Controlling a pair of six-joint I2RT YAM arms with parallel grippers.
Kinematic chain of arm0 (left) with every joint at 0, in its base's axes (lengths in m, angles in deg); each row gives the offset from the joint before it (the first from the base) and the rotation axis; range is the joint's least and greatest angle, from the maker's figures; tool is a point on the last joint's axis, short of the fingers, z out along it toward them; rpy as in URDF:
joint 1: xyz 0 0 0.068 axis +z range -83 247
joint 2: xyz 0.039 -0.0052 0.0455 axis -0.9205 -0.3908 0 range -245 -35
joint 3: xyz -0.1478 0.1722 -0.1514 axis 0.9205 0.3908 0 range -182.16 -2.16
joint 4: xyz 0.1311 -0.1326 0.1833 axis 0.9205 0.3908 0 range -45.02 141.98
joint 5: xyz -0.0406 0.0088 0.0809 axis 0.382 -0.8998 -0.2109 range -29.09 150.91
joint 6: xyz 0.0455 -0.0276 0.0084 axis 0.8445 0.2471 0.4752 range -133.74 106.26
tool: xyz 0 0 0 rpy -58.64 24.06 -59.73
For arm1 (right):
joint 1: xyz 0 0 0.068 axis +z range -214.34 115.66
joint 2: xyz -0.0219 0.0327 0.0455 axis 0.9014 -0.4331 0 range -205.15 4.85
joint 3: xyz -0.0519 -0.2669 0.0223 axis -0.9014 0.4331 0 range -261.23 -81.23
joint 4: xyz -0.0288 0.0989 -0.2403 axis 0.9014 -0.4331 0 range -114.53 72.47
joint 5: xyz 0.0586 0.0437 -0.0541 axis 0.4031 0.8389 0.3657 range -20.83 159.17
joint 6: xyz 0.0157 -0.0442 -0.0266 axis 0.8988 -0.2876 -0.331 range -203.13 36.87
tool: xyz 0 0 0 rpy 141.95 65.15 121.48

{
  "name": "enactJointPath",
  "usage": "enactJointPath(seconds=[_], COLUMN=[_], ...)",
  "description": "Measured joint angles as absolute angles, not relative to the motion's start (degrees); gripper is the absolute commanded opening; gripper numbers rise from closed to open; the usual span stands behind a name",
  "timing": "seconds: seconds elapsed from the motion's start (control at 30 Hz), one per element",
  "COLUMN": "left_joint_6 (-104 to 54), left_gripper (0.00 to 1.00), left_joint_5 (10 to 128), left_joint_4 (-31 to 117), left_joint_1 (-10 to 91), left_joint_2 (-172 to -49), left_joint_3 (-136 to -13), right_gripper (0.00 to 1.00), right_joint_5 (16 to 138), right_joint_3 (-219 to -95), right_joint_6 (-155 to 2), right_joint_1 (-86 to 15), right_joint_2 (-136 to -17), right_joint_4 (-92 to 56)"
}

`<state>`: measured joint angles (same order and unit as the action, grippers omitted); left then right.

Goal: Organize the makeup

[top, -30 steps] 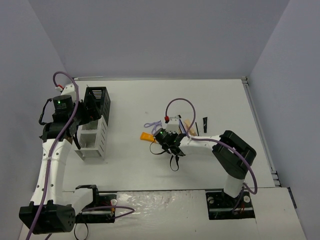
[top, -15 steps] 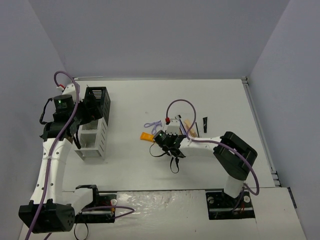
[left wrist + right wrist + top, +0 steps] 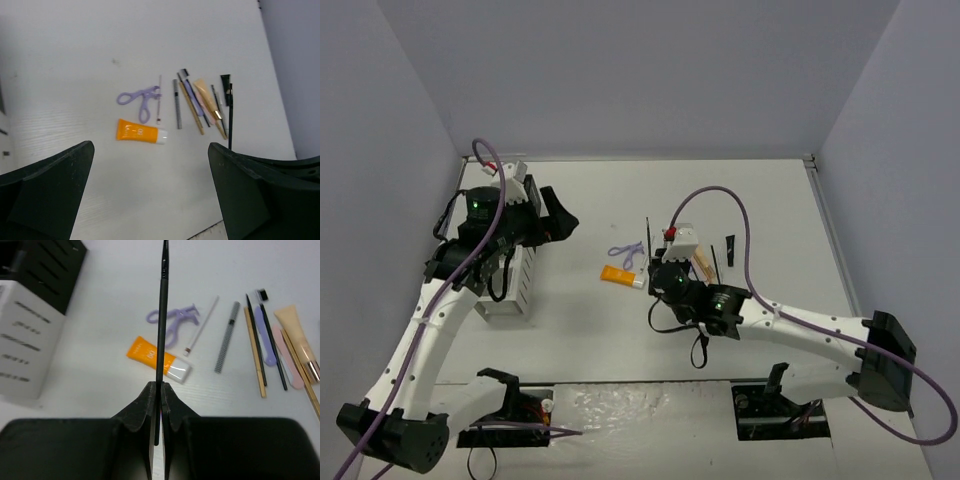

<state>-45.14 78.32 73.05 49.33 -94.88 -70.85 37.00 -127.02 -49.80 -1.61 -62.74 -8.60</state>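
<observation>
Right gripper (image 3: 156, 390): clamped tight on a thin black pencil (image 3: 161, 315), which stands straight up between the fingers.
Left gripper (image 3: 558, 220): jaws wide apart, holding nothing. It hangs by the rack (image 3: 30, 315), with its camera looking over the loose makeup.
Makeup: an orange tube (image 3: 157, 359), a purple looped tool (image 3: 172, 319) and a row of pencils and brushes (image 3: 270, 345) lie mid-table, well apart from the rack.
Step in hand: probably bringing the pencil up to hand it to the open left gripper.
Doing it well: keep the pencil vertical and centre it between the left gripper's jaws. Let them close firmly on it before letting go (a pencil freed too soon could fall).
Writing: faint print on the orange tube, too small to read — nothing else legible.
</observation>
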Motion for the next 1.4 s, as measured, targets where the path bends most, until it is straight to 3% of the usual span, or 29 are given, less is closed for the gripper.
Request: enactJointPath(seconds=[0.2, 0.4, 0.53, 0.83, 1.0, 1.1, 1.3, 1.4], left_joint_6=[-49.04, -50.73, -51.07, -51.81, -52.18, -52.80, -53.05, -52.42], left_gripper=[0.97, 0.96, 0.89, 0.24, 0.04, 0.00, 0.00, 0.00], left_joint_5=[78.73, 76.74, 75.12, 72.56, 71.46, 71.27, 70.10, 68.38], left_joint_4=[67.57, 63.81, 63.09, 61.90, 61.15, 60.75, 60.06, 60.03], left_joint_1=[40.54, 32.43, 29.16, 26.92, 26.86, 26.85, 26.73, 26.73], left_joint_2=[-96.61, -101.01, -104.15, -106.79, -106.79, -106.79, -106.79, -106.79], left_joint_3=[-73.52, -74.09, -74.27, -74.73, -75.00, -75.00, -75.00, -75.14], right_gripper=[0.00, 0.00, 0.00, 0.00, 0.00, 0.04, 0.69, 0.87], right_joint_5=[44.29, 49.66, 51.12, 51.70, 51.62, 51.45, 50.17, 49.14], right_joint_3=[-118.81, -117.89, -117.89, -117.98, -118.00, -118.07, -118.94, -120.13], right_joint_6=[-60.40, -66.70, -68.75, -70.44, -70.93, -71.17, -72.13, -72.65], right_joint_1=[-1.12, -0.76, -0.75, -0.75, -0.75, -0.75, -0.76, -0.88], right_joint_2=[-52.55, -52.21, -52.21, -52.91, -53.70, -54.21, -54.85, -55.11], right_joint_4=[3.39, 9.64, 11.83, 13.31, 13.64, 13.90, 14.17, 13.89])
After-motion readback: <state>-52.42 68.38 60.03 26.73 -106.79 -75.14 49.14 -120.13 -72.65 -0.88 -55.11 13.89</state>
